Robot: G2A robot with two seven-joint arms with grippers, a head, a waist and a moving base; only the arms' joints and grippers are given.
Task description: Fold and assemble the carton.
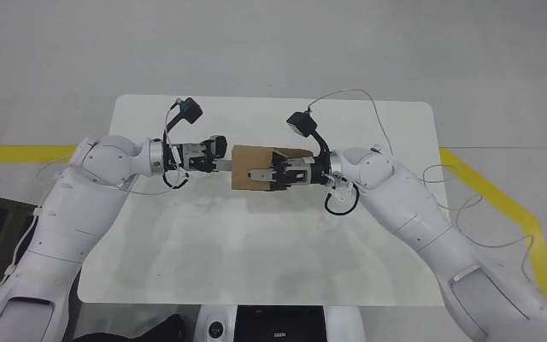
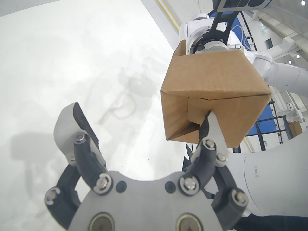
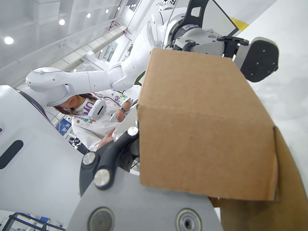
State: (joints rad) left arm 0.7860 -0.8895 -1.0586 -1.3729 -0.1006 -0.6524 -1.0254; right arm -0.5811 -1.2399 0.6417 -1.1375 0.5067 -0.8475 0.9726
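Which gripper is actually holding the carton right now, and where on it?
The right gripper grips the carton at its open end; left gripper is open, one fingertip poked into the end flaps.

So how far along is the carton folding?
Done: the carton is squared into a box, held by the right gripper. In hand: the open left gripper presses one finger into the near end flaps. Left: those flaps aren't flush, and a far-end flap stands open.

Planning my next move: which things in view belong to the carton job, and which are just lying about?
Job: carton, held by right gripper; left gripper, open, one finger in the carton's end flaps.
Lying about: white table, underneath.
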